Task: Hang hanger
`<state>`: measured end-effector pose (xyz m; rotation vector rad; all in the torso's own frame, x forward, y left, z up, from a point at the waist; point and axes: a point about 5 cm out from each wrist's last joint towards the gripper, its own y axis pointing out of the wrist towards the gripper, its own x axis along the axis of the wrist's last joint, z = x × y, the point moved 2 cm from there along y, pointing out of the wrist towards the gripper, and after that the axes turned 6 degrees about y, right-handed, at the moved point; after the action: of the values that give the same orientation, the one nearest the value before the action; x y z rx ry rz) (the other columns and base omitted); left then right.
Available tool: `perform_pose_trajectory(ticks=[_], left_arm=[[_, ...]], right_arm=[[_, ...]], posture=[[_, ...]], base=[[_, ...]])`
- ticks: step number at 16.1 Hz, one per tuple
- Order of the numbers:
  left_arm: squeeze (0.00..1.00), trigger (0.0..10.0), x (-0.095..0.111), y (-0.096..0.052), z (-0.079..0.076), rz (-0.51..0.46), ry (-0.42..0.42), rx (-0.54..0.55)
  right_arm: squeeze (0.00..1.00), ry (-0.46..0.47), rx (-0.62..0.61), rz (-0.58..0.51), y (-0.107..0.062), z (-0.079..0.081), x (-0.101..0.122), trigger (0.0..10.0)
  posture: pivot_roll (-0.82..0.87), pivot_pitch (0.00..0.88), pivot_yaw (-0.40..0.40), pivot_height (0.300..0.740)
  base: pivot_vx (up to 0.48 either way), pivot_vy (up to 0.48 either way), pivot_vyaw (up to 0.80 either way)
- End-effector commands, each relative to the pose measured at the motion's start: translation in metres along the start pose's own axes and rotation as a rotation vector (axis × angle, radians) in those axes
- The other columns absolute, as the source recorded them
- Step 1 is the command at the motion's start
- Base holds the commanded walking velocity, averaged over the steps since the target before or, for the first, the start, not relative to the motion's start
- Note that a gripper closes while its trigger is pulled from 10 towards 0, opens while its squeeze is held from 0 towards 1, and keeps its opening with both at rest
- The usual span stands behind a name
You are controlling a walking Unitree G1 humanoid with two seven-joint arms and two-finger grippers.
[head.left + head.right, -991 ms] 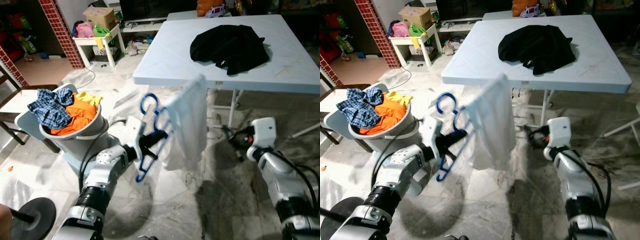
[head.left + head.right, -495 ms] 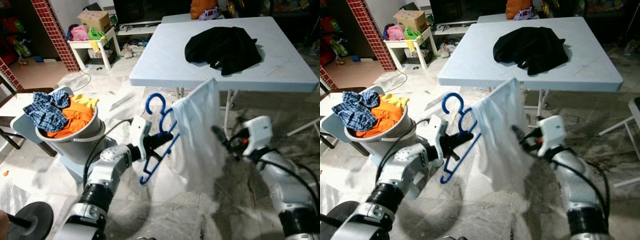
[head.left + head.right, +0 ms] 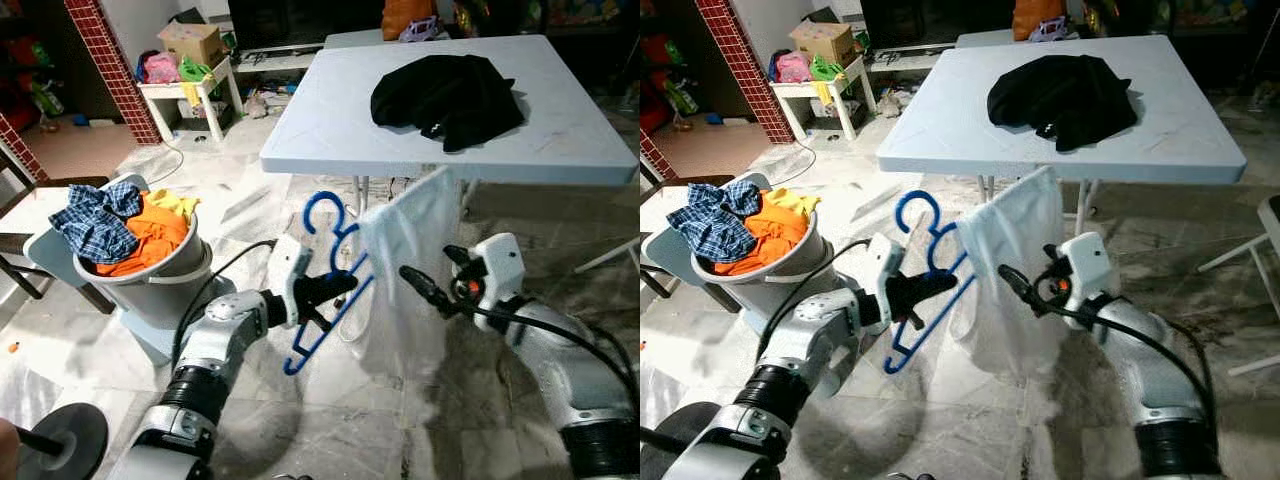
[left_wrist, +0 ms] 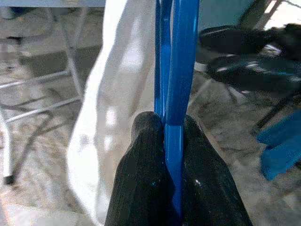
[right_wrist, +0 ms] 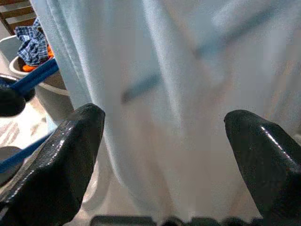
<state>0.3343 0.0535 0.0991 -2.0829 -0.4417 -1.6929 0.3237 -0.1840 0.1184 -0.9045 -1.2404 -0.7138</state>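
A blue plastic hanger (image 3: 322, 280) hangs in front of me with a white garment (image 3: 408, 275) draped over its right end. My left gripper (image 3: 337, 285) is shut on the hanger's bar, and in the left wrist view its fingers (image 4: 146, 183) pinch the blue bar (image 4: 177, 94). My right gripper (image 3: 428, 282) is open, its fingers (image 5: 70, 160) spread wide right against the white cloth (image 5: 174, 103). The garment's lower edge hangs just above the floor.
A white folding table (image 3: 330, 110) stands behind, with a black garment (image 3: 445, 85) on it. At my left is a grey laundry bucket (image 3: 150, 280) with orange and checked clothes. A small white side table (image 3: 190, 90) and a brick pillar (image 3: 105, 60) stand at the far left.
My right gripper has moved left and up to the white garment. The left gripper keeps its hold on the hanger. The camera shifted slightly.
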Motion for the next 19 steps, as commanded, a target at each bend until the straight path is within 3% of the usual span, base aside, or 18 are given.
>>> perform_pose_trajectory(ticks=[1,5,6,7,11,14,15,16,17,18,19], left_arm=[[0.0,0.0,0.025,0.004,-0.004,-0.076,0.051,-0.042],[0.0,0.0,0.03,0.011,-0.021,-0.101,0.025,-0.14],[0.0,0.0,0.031,0.012,-0.023,-0.103,0.026,-0.156],[0.0,0.0,0.032,0.012,-0.025,-0.102,0.028,-0.166],[0.0,0.0,0.029,0.007,-0.025,-0.085,0.031,-0.167],[0.0,0.0,0.027,0.001,-0.012,-0.074,0.048,-0.09],[0.0,0.0,0.029,0.001,-0.007,-0.081,0.058,-0.048],[0.0,0.0,0.031,0.001,-0.003,-0.088,0.063,-0.016],[0.0,0.0,0.033,0.001,0.0,-0.095,0.07,0.008],[0.0,0.0,0.035,0.001,0.002,-0.102,0.072,0.024],[0.0,0.0,0.036,0.001,0.003,-0.103,0.071,0.024]], right_arm=[[0.0,-0.006,-0.001,-0.02,0.008,0.008,0.009,10.0],[0.0,0.039,0.024,-0.026,0.019,0.025,0.005,10.0],[0.0,0.046,-0.009,-0.029,0.022,0.022,0.005,3.5],[0.0,0.05,-0.053,-0.046,0.026,0.017,0.007,0.0],[0.0,0.038,-0.216,-0.101,0.028,-0.005,0.017,0.0],[0.0,0.038,-0.17,-0.11,0.022,-0.008,0.019,0.0],[0.0,0.025,-0.15,-0.109,0.02,-0.011,0.021,0.9],[0.0,0.007,-0.143,-0.11,0.018,-0.013,0.022,10.0],[0.0,-0.004,-0.123,-0.119,0.014,-0.016,0.025,10.0],[1.0,-0.012,-0.099,-0.128,0.011,-0.018,0.028,10.0],[1.0,-0.02,-0.077,-0.131,0.009,-0.018,0.03,10.0]], posture=[[-0.18,0.0,0.163,0.74],[-0.18,0.0,0.165,0.74],[-0.18,0.0,0.166,0.74],[-0.18,0.0,0.166,0.74],[-0.17,0.0,0.163,0.74],[-0.17,0.0,0.164,0.74],[-0.17,0.0,0.167,0.74],[-0.17,0.0,0.168,0.74],[-0.17,0.0,0.168,0.74],[-0.17,0.0,0.169,0.74],[-0.17,0.0,0.169,0.74]], base=[[0.0,0.0,0.0],[0.0,0.0,0.0],[0.0,0.0,0.0],[0.0,0.0,0.0],[0.0,0.0,0.0],[0.0,0.0,0.0],[0.0,0.0,0.0],[0.0,0.0,0.0],[0.0,0.0,0.0],[0.0,0.0,0.0],[0.0,0.0,0.0]])
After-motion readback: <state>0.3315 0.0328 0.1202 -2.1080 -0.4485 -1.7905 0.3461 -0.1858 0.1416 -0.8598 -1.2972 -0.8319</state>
